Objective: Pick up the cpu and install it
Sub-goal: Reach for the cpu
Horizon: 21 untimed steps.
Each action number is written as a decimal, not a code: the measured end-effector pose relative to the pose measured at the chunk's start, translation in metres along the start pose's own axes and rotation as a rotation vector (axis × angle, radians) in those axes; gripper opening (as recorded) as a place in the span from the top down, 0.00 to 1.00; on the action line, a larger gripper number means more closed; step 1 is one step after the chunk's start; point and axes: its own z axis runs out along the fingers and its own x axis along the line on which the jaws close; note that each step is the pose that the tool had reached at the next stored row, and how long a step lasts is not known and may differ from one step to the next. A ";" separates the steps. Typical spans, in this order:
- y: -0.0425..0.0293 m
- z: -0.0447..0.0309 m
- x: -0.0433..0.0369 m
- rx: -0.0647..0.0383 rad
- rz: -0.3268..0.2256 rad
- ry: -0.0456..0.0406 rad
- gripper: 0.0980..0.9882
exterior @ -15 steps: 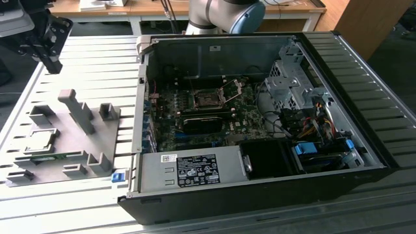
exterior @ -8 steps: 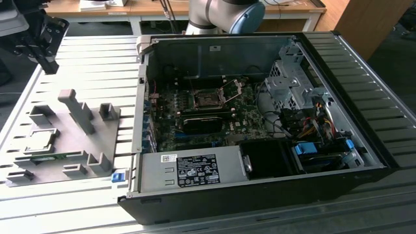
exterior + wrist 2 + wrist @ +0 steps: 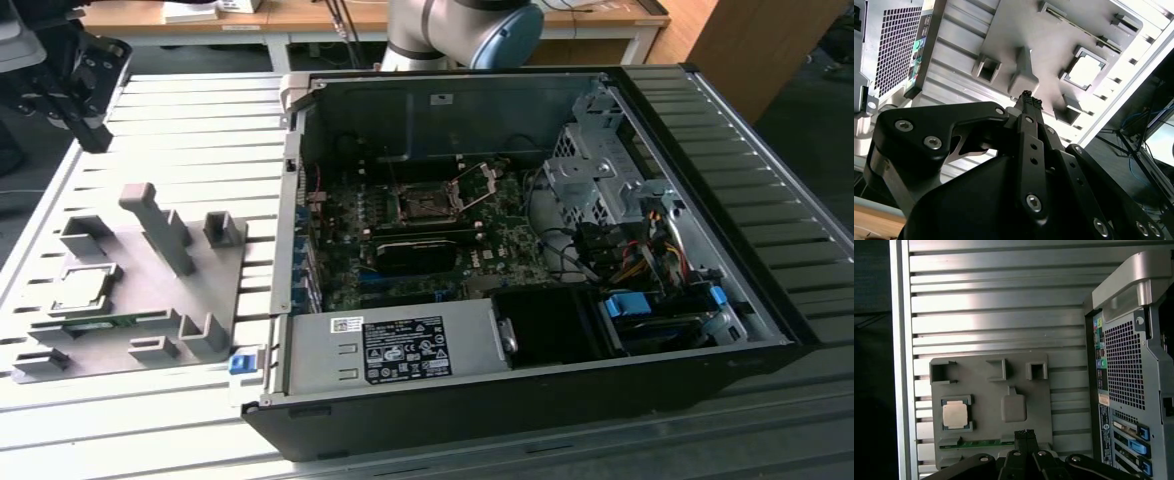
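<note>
Ribbed aluminium table (image 3: 174, 110) — carries grey holder plate (image 3: 154, 290) and open computer case (image 3: 441, 115); in exterior view plate sits at case's 9 o'clock, just beside.

The gripper (image 3: 1030, 100) is matte black, its angular linkage plates studded with silver socket-head screws and its fingertips (image 3: 1037, 104) finely ribbed. The arm (image 3: 441, 30) is a rounded silver-grey joint, blue cap at three o'clock.

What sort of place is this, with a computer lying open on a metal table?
Probably a robotics lab or test workshop: a robot arm stands behind an opened computer case on a slatted metal table, and a grey holder plate beside it holds the cpu.
</note>
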 end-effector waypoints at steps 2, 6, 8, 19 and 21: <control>-0.0002 0.0001 0.0019 0.000 0.000 0.0000 0.99; -0.0004 0.0002 0.0057 0.000 0.000 0.0001 0.99; -0.0006 0.0003 0.0075 0.000 0.000 0.0002 0.99; -0.0014 0.0008 0.0173 0.000 0.000 0.0005 0.99; -0.0015 0.0009 0.0194 0.000 0.000 0.0006 0.99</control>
